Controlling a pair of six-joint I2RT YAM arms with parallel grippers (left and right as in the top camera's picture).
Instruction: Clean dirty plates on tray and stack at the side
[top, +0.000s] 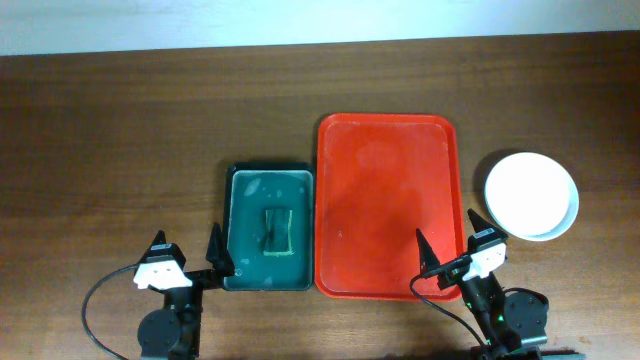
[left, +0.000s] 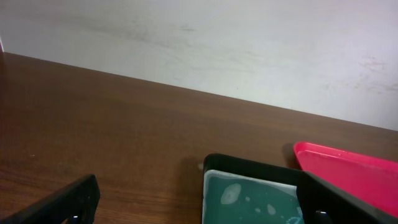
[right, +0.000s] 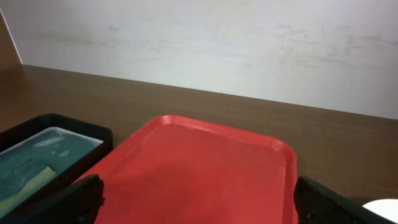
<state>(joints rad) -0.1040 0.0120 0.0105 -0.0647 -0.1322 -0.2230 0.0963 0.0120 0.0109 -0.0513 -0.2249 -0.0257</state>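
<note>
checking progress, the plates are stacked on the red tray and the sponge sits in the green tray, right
Not quite. The overhead view shows the plates stacked on the table beside the red tray, not on it. The sponge does sit in the green tray.

Light over my table (top: 120, 130) is soft and even, bright enough that the white plate (top: 531, 193) nearly washes out, and shadows stay thin and faint. The red tray (top: 388, 205) carries a faint pale sheen. In both wrist views my own fingers (left: 59, 205) sit dark and soft-edged along the bottom.
</note>
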